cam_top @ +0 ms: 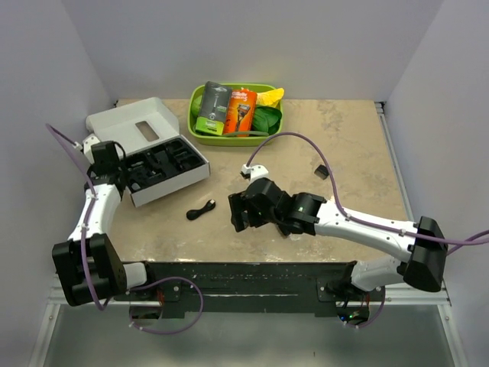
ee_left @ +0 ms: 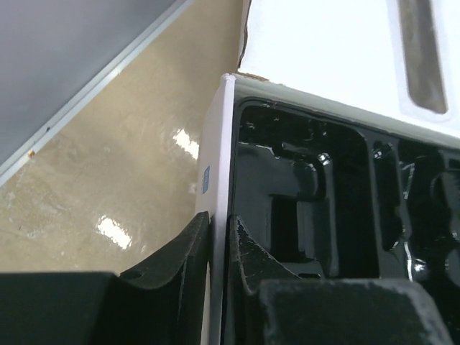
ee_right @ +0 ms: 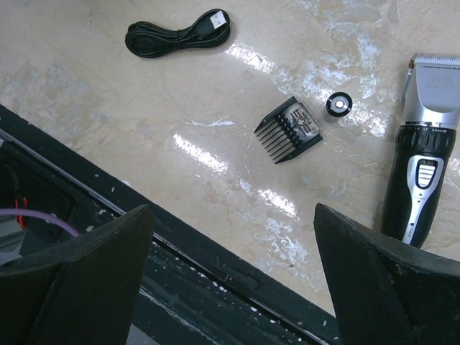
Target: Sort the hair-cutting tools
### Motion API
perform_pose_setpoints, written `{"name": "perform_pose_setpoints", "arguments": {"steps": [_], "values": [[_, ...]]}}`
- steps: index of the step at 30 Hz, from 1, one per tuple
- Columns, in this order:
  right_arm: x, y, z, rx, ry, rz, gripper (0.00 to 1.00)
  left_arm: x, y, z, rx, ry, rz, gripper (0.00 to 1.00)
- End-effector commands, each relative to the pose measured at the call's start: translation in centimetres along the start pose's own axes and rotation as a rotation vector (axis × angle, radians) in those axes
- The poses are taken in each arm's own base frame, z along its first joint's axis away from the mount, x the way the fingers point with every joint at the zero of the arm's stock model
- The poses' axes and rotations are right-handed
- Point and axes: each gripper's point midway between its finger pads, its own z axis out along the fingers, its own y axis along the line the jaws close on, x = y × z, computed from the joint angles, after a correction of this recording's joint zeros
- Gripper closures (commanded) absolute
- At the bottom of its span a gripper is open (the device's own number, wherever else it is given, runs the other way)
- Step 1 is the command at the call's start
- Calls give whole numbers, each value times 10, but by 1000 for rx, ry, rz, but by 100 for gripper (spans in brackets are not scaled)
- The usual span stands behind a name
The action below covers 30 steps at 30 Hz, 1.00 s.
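The hair clipper (ee_right: 424, 165) lies on the table at the right edge of the right wrist view, the guide comb (ee_right: 290, 129) near its left; the wide-open right gripper (ee_right: 230, 219) should, I think, centre over its black handle before closing, while the left gripper (ee_left: 219, 230) pinches the wall of the white box (ee_left: 215, 144).

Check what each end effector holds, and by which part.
Left end effector pinches the white box by its side wall, one finger on each side. Right end effector is open, holding nothing.
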Motion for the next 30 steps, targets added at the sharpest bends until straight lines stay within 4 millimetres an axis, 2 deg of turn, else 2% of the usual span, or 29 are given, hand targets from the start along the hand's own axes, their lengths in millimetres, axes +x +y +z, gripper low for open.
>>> {"name": "perform_pose_setpoints", "arguments": {"steps": [1, 6, 11, 14, 21, 26, 30], "values": [[-26, 12, 0, -7, -67, -5, 4, 3, 8, 0, -24, -45, -34, 100], [-21, 12, 7, -5, -56, -6, 4, 42, 24, 3, -77, 45, -56, 100], [-17, 6, 8, 20, -54, 5, 3, 75, 22, -6, -56, 132, -48, 100], [-18, 2, 4, 32, -64, 15, 2, 82, 12, -15, -31, 135, -20, 100], [-19, -4, -2, 57, -70, 26, 2, 105, 12, -27, -8, 191, -5, 100], [-18, -8, -5, 76, -71, 38, 1, 125, 5, -36, 40, 223, 9, 100], [-13, -21, -10, 115, -76, 54, 1, 138, -4, -43, 73, 236, 34, 100]]}}
